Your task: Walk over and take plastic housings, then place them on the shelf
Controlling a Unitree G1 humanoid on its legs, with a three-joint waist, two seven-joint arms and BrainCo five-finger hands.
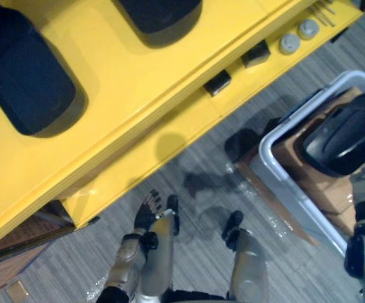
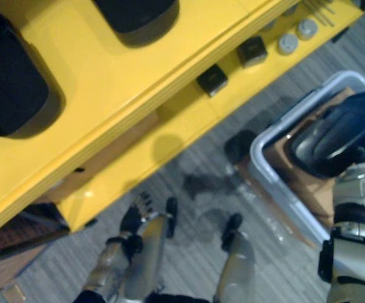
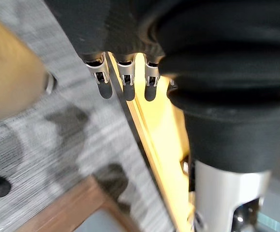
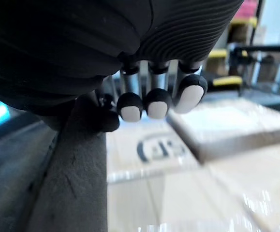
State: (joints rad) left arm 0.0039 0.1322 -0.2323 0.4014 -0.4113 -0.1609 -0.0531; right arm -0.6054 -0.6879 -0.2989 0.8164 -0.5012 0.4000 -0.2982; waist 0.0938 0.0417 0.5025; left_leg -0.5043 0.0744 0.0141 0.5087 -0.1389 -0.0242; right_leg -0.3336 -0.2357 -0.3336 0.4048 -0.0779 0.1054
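Right hand (image 4: 155,104), fingers curling on the edge of a dark plastic housing (image 1: 345,129), is holding it over the grey bin (image 1: 265,146), yellow shelf (image 1: 169,82) lying leftward; left hand (image 1: 149,211) is hanging open, lower.

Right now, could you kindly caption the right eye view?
Right hand holds dark plastic housing over grey bin beside yellow shelf.

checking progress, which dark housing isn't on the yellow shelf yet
The housing over the grey bin, at the right hand; the others lie on the yellow shelf.
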